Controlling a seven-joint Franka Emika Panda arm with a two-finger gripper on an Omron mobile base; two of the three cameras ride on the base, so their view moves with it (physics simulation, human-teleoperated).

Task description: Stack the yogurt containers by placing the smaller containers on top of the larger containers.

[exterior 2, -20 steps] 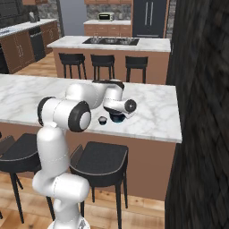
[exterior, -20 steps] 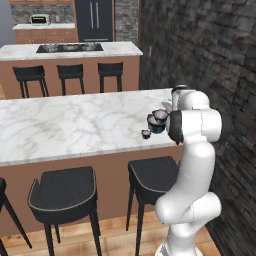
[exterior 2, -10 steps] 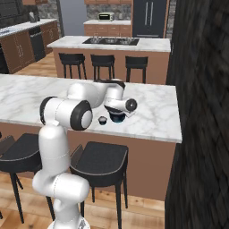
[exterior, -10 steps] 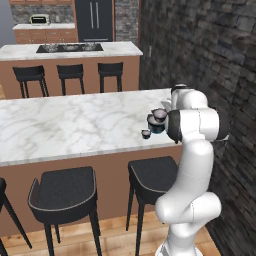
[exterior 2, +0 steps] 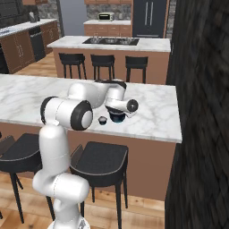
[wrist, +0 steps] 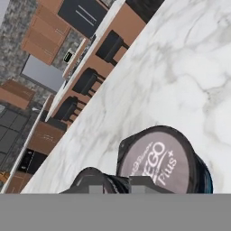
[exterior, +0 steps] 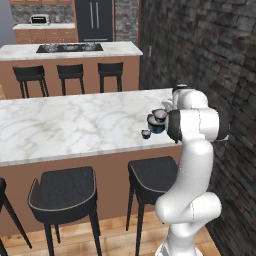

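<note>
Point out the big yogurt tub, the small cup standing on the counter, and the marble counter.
Big yogurt tub point(wrist: 160, 159): hand view, on its printed lid.
Small cup point(exterior 2: 102, 120): right base view, on its dark top, left of the tub.
Marble counter point(exterior: 70, 125): left base view, on a bare stretch of its top.

Near counter point(exterior: 75, 125) runs across the base views, stools point(exterior: 65, 187) tucked under its front edge. Big tub point(exterior: 156, 126) sits on the counter near its right end, close to the front edge. One small cup point(exterior: 146, 133) on the counter just left of the tub, toward the front. Second small cup point(exterior: 160, 114) above the tub, at the gripper point(wrist: 115, 185). Behind the counter, an island point(exterior: 70, 50) with three stools point(exterior: 67, 72) before it. Stone wall point(exterior: 200, 55) on the right.
</note>
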